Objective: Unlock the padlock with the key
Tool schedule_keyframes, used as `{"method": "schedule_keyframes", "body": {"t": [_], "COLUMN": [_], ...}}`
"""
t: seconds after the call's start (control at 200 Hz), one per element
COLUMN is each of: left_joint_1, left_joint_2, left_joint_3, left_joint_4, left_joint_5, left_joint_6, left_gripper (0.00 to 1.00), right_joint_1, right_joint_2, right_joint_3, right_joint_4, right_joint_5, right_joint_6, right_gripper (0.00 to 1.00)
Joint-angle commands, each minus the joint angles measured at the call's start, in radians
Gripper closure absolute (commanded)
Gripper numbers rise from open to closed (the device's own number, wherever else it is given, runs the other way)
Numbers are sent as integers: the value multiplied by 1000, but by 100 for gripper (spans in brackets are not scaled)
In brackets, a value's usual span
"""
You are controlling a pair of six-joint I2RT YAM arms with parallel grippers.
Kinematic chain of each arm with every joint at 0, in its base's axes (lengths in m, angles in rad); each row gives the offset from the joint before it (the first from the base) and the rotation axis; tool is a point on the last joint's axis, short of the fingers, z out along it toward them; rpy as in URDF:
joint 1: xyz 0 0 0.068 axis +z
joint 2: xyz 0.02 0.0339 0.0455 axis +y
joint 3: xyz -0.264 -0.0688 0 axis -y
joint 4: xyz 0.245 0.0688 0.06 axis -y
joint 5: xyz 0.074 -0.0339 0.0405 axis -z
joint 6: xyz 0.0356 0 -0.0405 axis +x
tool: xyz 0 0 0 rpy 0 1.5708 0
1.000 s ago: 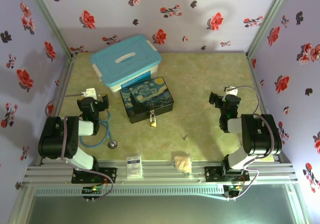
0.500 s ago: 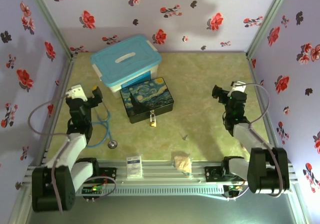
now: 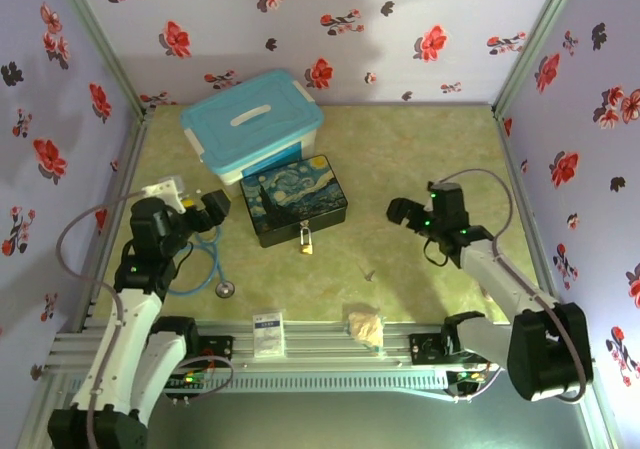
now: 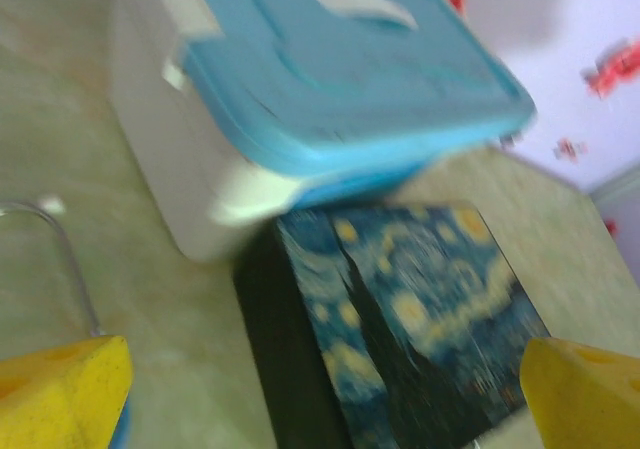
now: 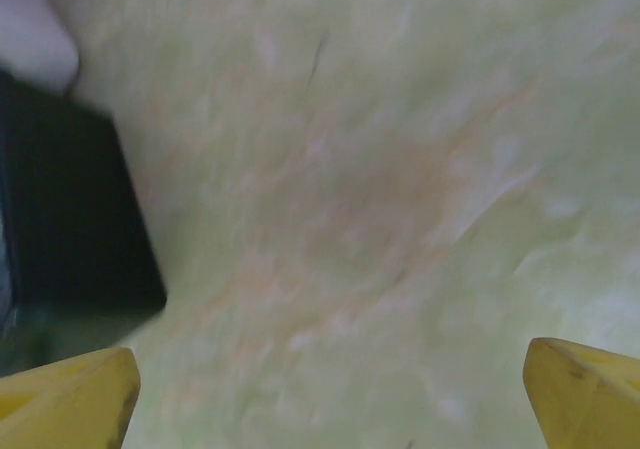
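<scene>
1. The key (image 3: pixel 370 275) lies alone on the surface (image 3: pixel 420 149), right of centre and nearest the arm bases.
2. The padlock (image 3: pixel 305 242) sits farther back and to the left, against the near side of the starry-night box (image 3: pixel 294 197).
3. The left gripper (image 3: pixel 213 209), fingers spread wide and empty, hovers just left of the box. The right gripper (image 3: pixel 399 212), equally wide and empty, is well to its right.
4. A blue-lidded container (image 3: pixel 252 121) stands farthest, just behind the box.

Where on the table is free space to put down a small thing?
The far right, between the blue-lidded bin and the right wall, is bare. The left is crowded: bin, painted box, stethoscope, left gripper.
</scene>
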Motion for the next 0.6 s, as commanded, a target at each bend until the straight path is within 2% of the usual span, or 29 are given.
{"method": "schedule_keyframes", "body": {"t": [0.0, 0.105, 0.25, 0.315, 0.445, 0.515, 0.595], "left_joint_1": [-90, -220, -364, -419, -513, -548, -566], "left_joint_2": [-5, 25, 93, 119, 184, 215, 242], "left_joint_3": [29, 9, 15, 36, 72, 84, 95], "left_joint_4": [-163, -64, 52, 63, 91, 102, 101], "left_joint_5": [71, 49, 18, -24, -48, -73, -94], "left_joint_6": [-2, -85, -143, -149, -154, -145, -138], "left_gripper": [0, 0, 0, 0, 1, 1, 1], "right_joint_1": [112, 273, 401, 453, 551, 589, 634], "right_joint_2": [6, 20, 52, 54, 101, 138, 167], "right_joint_3": [43, 36, 37, 16, -9, -16, 0], "right_joint_4": [-169, -185, -226, -202, -168, -135, -162], "right_joint_5": [54, 82, 154, 175, 260, 275, 337], "right_joint_6": [35, 50, 121, 169, 245, 283, 315], "right_gripper": [4, 11, 30, 32, 35, 42, 45]}}
